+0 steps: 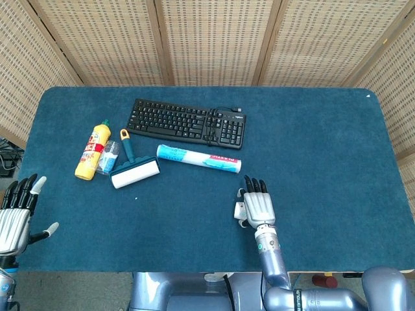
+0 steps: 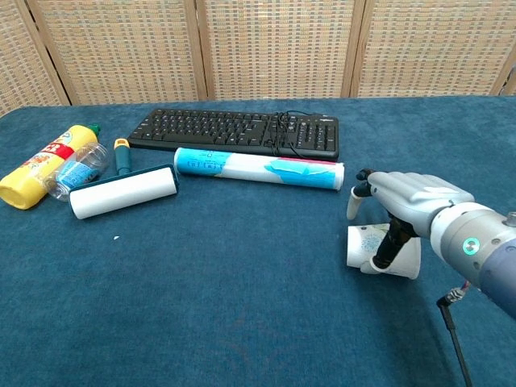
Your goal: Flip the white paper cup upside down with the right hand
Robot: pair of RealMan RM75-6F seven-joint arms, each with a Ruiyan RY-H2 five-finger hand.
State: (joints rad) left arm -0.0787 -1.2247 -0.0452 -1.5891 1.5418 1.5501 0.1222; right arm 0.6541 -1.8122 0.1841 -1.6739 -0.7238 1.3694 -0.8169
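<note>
The white paper cup (image 2: 364,245) lies on its side on the blue table, its mouth facing right, a blue flower print on its wall. In the head view only its left end (image 1: 239,210) shows from under my right hand (image 1: 258,207). That hand (image 2: 409,200) lies over the cup from above and the right, fingers bent and pointing away from me. Its thumb reaches down against the cup's near side. My left hand (image 1: 15,215) hovers off the table's front left corner, fingers apart and holding nothing.
Behind the cup lies a white and blue roll (image 2: 258,168), then a black keyboard (image 2: 234,129). At the left are a lint roller (image 2: 122,192), a small clear bottle (image 2: 76,171) and a yellow bottle (image 2: 40,173). The table's front edge (image 1: 194,269) is close to the cup.
</note>
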